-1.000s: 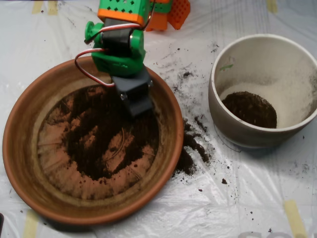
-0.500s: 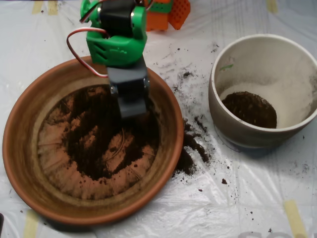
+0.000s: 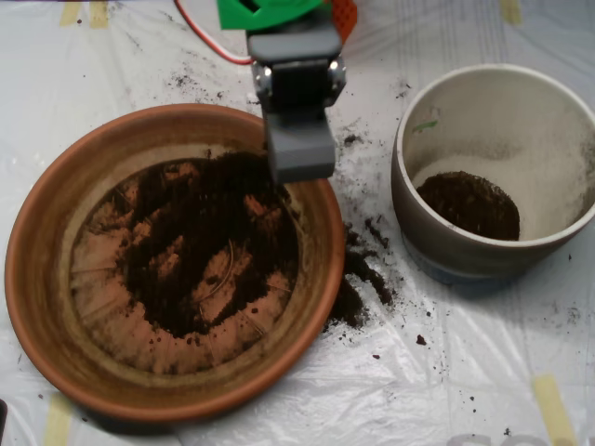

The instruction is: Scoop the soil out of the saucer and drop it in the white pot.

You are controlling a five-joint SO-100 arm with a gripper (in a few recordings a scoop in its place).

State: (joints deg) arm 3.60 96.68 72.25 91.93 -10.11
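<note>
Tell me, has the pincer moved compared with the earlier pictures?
Yes. The pincer has shifted up and to the right in the picture, from over the soil inside the saucer to its upper right rim, nearer the white pot.

saucer (image 3: 37, 307), white pot (image 3: 418, 223) on plastic-covered table (image 3: 483, 372)

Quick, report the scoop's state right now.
Scoop: above the upper right rim of the saucer, looks shut; whether it holds soil cannot be told.
</note>
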